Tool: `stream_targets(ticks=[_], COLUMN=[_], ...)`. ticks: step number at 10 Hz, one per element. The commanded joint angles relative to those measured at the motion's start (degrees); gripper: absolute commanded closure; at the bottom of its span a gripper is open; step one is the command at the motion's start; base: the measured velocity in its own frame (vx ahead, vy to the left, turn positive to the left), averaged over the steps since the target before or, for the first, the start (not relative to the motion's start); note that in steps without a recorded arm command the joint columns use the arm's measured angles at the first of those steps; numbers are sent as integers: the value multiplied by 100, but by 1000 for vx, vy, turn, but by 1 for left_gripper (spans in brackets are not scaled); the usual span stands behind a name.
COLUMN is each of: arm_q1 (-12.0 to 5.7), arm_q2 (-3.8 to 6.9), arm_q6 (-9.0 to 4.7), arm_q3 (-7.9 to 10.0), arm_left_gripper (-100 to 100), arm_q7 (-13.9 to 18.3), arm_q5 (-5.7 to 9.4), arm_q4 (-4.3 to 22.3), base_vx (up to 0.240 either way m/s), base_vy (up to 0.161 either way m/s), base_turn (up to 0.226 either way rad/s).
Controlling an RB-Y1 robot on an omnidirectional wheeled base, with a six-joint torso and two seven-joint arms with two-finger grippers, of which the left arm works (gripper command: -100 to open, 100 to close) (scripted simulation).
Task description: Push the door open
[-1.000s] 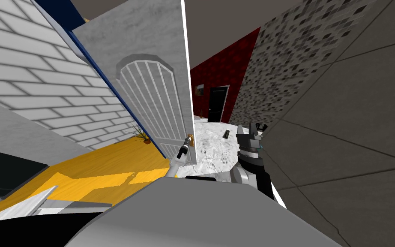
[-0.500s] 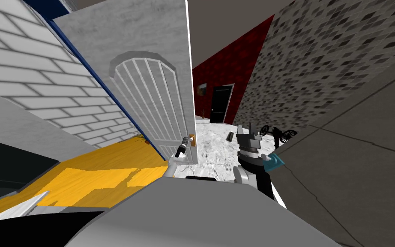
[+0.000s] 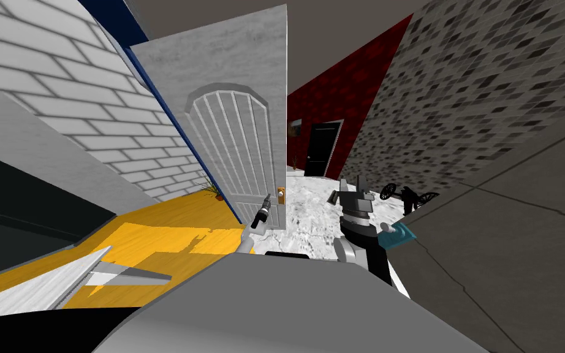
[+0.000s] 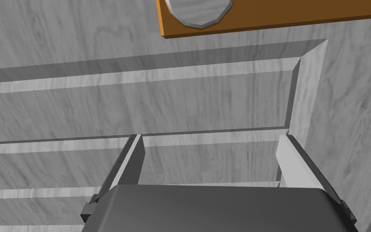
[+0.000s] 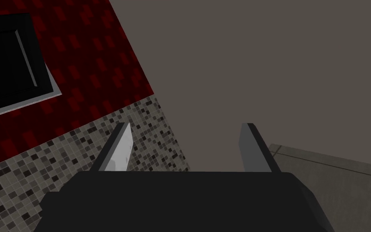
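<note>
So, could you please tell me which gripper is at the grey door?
The left gripper, open, close to the door beside its orange handle plate; the right gripper points away, open.

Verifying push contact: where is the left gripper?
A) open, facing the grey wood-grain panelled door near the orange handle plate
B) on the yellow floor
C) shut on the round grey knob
A: the left gripper stands open before the grey wood-grain panelled door, orange handle plate beyond its tips.
</note>
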Motion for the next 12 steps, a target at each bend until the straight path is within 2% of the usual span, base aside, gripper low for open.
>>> stream_targets(ticks=[1,5,8,9,10,11,12], arm_q1=[140,438,613,687,687,663,654], arm_q2=[-47,-213,-376,-466,-444,-294,-266], arm_q6=[28,73,99,110,94,99,99], arm_q3=[-168,-565,-797,-895,-847,-831,-823], arm_left_gripper=[-100,-100,-100,-100,-100,-100,-100], arm_q7=[-195,-620,-868,-972,-921,-948,-948], arm_q5=[145,500,709,796,730,735,734], arm_q4=[-159,-482,-671,-750,-730,-711,-703], base_vx=[-77,-61,-79,-108,-54,109,223], base_vy=[0,-1,-37,-65,-37,2,6], base_turn=[117,113,87,86,17,-22,-11])
